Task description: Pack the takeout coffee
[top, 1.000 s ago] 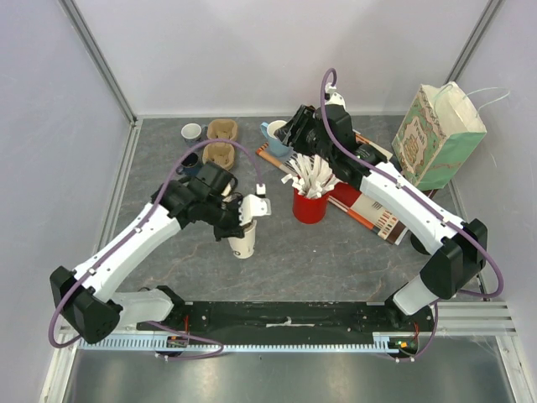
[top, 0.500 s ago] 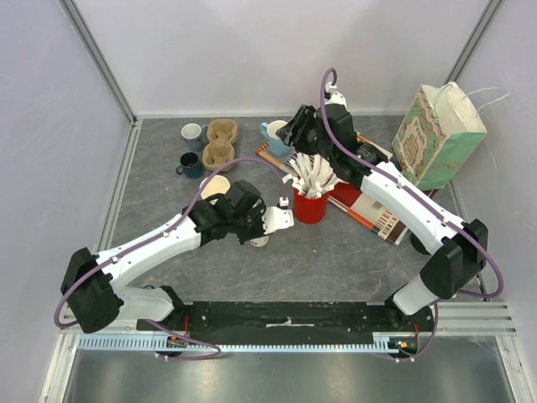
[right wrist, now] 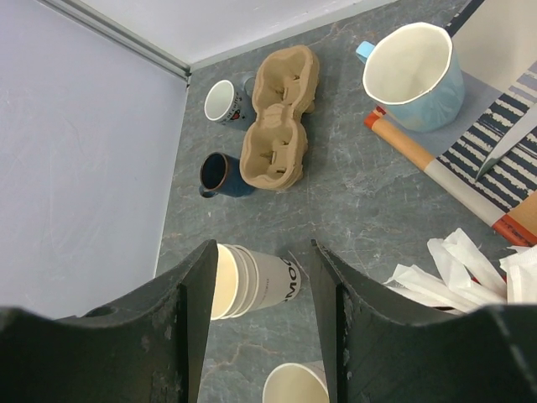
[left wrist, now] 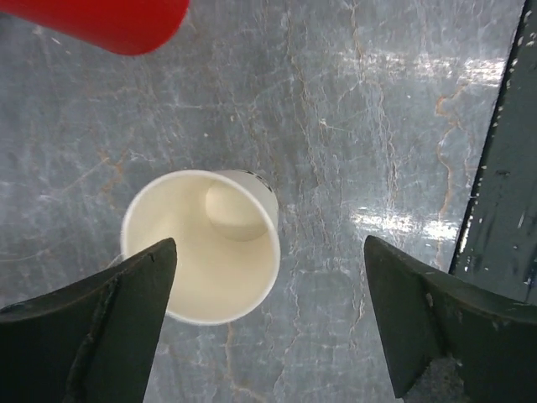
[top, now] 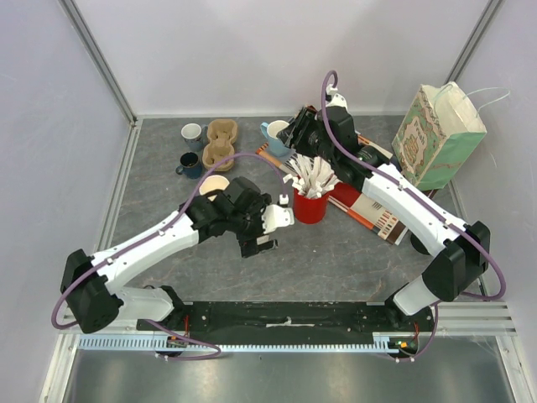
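A cream paper cup [left wrist: 201, 248] stands upright and lidless on the grey table, its inside bare. My left gripper [left wrist: 268, 248] hangs open over it, the cup close to the left finger [left wrist: 109, 319] and touching neither. From above, this gripper [top: 267, 225] hides the cup. A stack of paper cups [right wrist: 252, 281] with dark lettering stands upright; in the top view it is the cream disc [top: 216, 186]. My right gripper [right wrist: 262, 252] hovers high near the light blue mug, fingers apart, holding nothing. The upright cup's rim [right wrist: 295, 388] shows at the bottom edge.
A brown cardboard cup carrier [top: 220, 143] sits at the back left with a white mug [top: 193, 133] and a dark blue mug [top: 190, 164]. A light blue mug [right wrist: 415, 75], a red cup of white packets [top: 309, 206], magazines [top: 373, 214] and a green paper bag [top: 440, 134] lie to the right.
My left arm carried the paper cup rightward toward the red cup, set it on the table and opened its jaws. The right arm has barely moved.
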`<act>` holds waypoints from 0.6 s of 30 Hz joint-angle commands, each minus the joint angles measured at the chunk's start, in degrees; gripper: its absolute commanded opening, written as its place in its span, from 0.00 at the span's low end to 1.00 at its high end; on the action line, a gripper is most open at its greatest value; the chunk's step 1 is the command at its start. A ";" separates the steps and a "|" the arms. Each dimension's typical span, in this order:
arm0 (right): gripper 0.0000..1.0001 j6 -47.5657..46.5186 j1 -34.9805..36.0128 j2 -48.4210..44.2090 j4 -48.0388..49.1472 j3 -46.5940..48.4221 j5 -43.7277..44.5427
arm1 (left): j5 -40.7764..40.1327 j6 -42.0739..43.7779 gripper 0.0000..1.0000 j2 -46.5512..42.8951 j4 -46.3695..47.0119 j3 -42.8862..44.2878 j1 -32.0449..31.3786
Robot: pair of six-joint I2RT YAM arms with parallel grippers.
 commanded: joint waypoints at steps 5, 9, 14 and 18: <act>0.56 -0.39 -0.20 -2.07 1.86 -0.57 -0.13 | -3.09 -2.13 0.95 -4.65 -9.81 15.73 2.45; 0.56 -0.13 -0.20 -1.46 2.30 -1.01 -1.44 | -2.85 1.82 0.72 -5.01 -11.40 16.71 12.96; 0.56 0.49 -0.02 -0.58 3.36 -1.80 -2.94 | -3.01 7.18 0.75 -1.59 -10.35 16.01 22.84; 0.56 0.58 0.06 0.48 3.71 -2.07 -3.64 | -1.61 8.77 0.74 1.58 -8.86 14.34 25.66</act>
